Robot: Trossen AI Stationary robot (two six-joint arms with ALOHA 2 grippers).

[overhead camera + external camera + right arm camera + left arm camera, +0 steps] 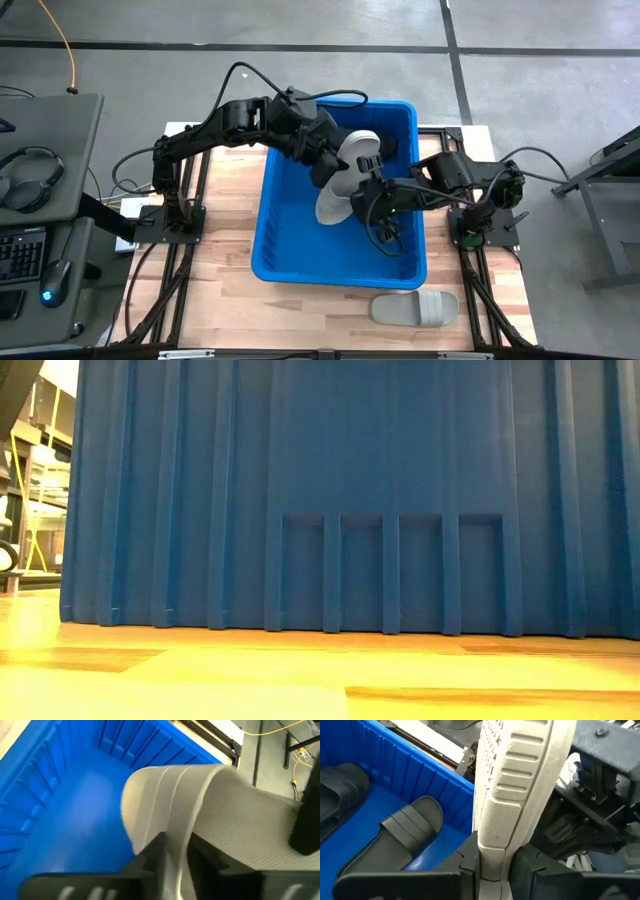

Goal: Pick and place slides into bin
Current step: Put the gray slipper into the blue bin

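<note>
Overhead, both arms meet above the blue bin [340,255], sharing one pale slide [345,180]; another grey slide [415,308] waits on the counter [225,290]. Left wrist: the left pincer [492,865] clamps its sole edge, black slides [402,835] below. Right wrist: the right pincer [175,857] grips the strap. Handover, I'd guess; next, one pincer must release.

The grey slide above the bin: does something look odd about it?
Yes. The light grey slide hangs edge-up over the blue bin, pinched by both the left end effector and the right end effector together. Another grey slide lies outside on the table.
</note>
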